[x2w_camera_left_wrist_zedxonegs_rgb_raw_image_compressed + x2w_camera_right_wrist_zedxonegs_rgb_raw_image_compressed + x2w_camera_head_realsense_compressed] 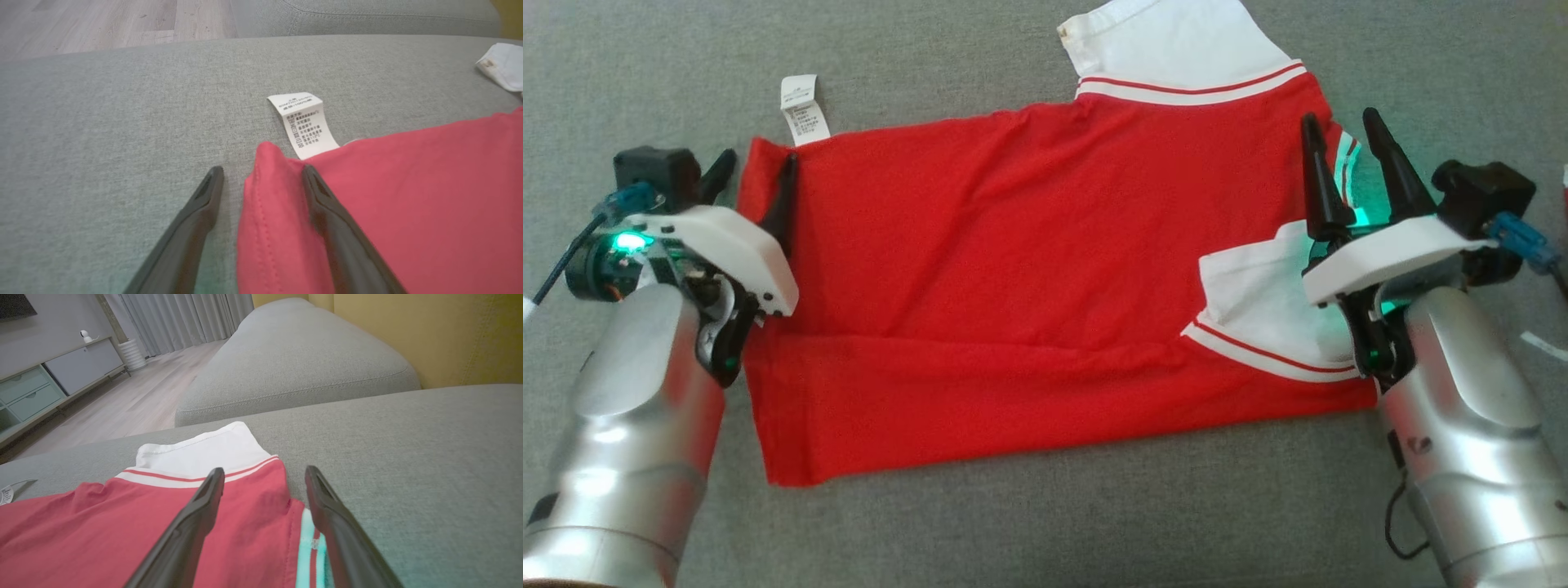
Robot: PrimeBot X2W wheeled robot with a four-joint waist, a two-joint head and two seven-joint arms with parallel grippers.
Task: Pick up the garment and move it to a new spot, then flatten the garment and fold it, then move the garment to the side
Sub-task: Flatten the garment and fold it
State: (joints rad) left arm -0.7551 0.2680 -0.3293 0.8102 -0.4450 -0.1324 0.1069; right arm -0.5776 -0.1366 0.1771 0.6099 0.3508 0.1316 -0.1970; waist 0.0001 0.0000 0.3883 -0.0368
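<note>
Lying flat on the grey sofa (1013, 523), the red shirt (980, 269) runs lengthwise across the head view, hem at the left and white sleeves at the right. At the hem's far corner the left tool (758, 159) sits low with its jaws wide, holding nothing. The left wrist view makes plain what the head view barely shows: one finger is over bare sofa and the other over red cloth, with the raised hem corner between them. Just past that corner the white label (304, 124) lies flat on the sofa, and a wood floor (102, 20) shows farther back. Toward the right, the far sleeve (1176, 41) juts beyond the shirt's far edge, while the near sleeve (1258, 302) is folded onto the red body beside the right forearm. The right tool (1341, 118) is also wide and empty, fingers pointing away over the shoulder end. Its wrist view adds a second cushion (294, 363), a yellow backrest (449, 335), curtains (184, 318) and a low cabinet (49, 379). Both forearms angle in from the lower corners.
</note>
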